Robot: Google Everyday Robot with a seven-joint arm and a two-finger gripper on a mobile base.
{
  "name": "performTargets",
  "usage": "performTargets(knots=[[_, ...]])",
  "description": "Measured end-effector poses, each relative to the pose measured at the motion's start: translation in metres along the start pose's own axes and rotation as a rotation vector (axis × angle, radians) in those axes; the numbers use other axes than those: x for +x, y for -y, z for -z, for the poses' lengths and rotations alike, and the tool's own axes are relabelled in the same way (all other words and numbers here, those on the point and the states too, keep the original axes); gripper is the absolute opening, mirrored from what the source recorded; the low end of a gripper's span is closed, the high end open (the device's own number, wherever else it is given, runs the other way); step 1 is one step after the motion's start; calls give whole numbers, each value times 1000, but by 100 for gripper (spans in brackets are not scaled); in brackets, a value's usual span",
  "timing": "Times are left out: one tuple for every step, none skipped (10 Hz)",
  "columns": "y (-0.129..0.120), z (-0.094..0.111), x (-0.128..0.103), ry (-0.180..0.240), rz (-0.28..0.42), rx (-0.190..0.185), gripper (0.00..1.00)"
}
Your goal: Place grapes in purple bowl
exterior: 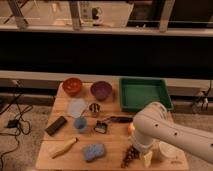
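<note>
The grapes (130,156), a dark reddish-purple bunch, lie on the wooden table (115,147) near its front edge, right of centre. My gripper (145,158) hangs just to their right, still well above the bunch, and stands open with nothing in it. The white arm (165,131) above it hides the bunch's upper end. The purple bowl (101,90) stands at the back of the table, beside a red-orange bowl (72,85) and well away from the gripper.
A green tray (144,93) sits at the back right. A pale lid (76,107), metal cup (94,108), blue cup (80,123), black bar (56,125), blue sponge (94,151), orange fruit (131,128) and white cup (167,150) are spread over the table.
</note>
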Motion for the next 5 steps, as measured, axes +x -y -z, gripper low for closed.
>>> performTargets(knots=[[0, -1, -1, 25, -6, 4, 80], [1, -3, 1, 41, -16, 6, 80], [1, -3, 0, 41, -15, 6, 80], [2, -3, 0, 41, -13, 6, 80], [2, -3, 0, 41, -13, 6, 80]])
